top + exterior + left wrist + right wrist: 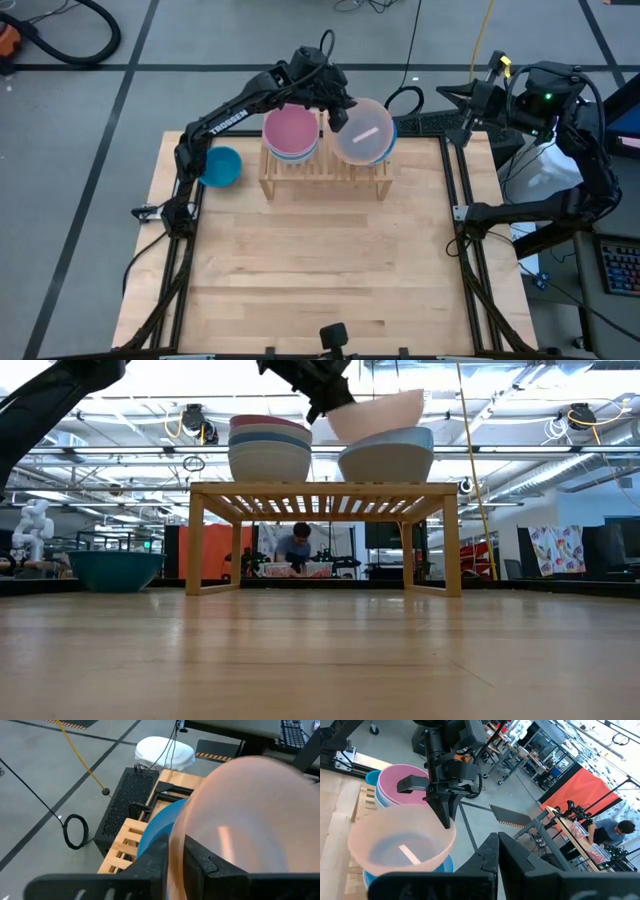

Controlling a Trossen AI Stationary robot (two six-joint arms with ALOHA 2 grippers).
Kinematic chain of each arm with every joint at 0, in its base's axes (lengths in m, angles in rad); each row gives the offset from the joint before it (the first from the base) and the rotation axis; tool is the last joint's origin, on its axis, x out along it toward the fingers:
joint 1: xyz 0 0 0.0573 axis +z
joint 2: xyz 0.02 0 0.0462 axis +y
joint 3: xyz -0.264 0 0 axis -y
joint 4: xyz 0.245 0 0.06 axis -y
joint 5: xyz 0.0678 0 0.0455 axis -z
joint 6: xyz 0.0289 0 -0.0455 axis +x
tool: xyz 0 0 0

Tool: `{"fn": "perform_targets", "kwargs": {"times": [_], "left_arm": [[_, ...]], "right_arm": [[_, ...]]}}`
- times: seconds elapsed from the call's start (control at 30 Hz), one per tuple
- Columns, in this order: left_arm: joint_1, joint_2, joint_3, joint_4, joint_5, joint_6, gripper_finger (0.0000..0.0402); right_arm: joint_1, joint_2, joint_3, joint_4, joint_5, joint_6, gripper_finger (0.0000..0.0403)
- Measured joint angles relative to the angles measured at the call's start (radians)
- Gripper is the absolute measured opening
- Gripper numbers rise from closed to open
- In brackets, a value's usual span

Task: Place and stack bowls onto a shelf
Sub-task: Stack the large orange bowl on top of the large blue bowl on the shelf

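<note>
While nipping the peach bowl's (364, 131) rim above the shelf (326, 172), the outstretched left pincer (337, 113), fingers narrowly parted.

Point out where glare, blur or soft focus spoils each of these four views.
High view: even light, a bright streak on the peach bowl. Low view: ceiling lights wash out the top, tabletop foreground soft. Left wrist view: the peach bowl fills the frame, blurred, with a glare patch. Right wrist view: its own fingers are out of focus.

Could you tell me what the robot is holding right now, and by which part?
The left gripper pinches the peach bowl by its rim.
</note>
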Motion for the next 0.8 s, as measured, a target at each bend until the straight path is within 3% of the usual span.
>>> {"fn": "perform_targets", "kwargs": {"times": [0.3, 0.57, 0.8], "left_arm": [[-0.002, 0.0, 0.0, 0.01, -0.005, -0.013, 0.0081], [-0.014, 0.0, 0.0, 0.079, -0.002, -0.035, 0.0083], [-0.012, 0.0, 0.0, -0.02, 0.008, -0.058, 0.0083]], "right_arm": [[0.0, 0.0, 0.0, 0.0, 0.0, 0.0, 0.0], [0.0, 0.0, 0.0, 0.0, 0.0, 0.0, 0.0], [0.0, 0.0, 0.0, 0.02, 0.0, -0.008, 0.0]]}}
